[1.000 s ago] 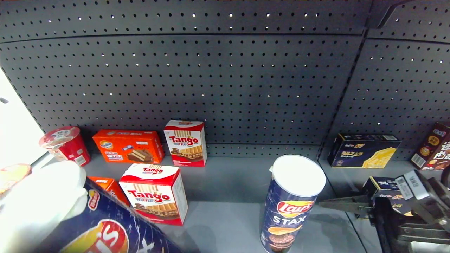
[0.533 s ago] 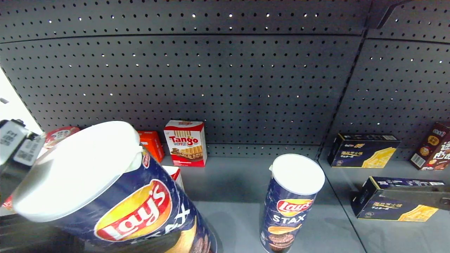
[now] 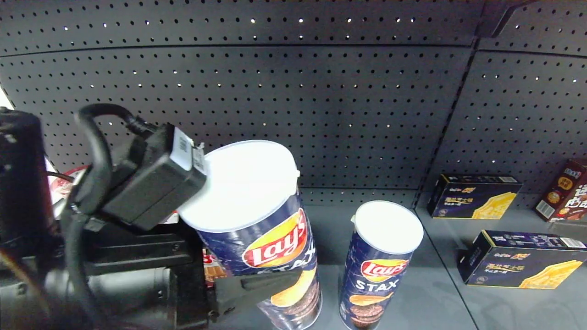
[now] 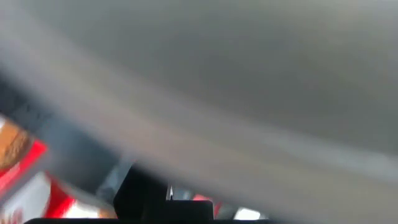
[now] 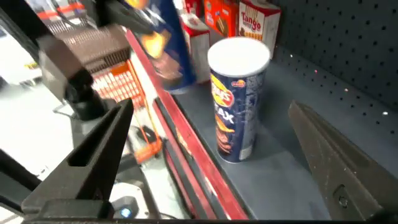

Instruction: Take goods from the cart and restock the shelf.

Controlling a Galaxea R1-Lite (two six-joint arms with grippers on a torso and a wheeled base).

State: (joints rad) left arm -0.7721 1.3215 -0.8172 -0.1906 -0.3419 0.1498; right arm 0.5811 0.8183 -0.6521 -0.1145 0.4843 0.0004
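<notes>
The held can [image 3: 275, 245] and the standing can [image 3: 373, 279] are showing glossy walls and smooth plastic lids; the shelf [image 3: 331, 231] is looking like matt metal.

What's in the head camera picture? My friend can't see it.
The left gripper holds a tilted chip can with a white lid at the grey shelf, beside a second can standing upright. Two dark blue boxes sit farther right.
</notes>
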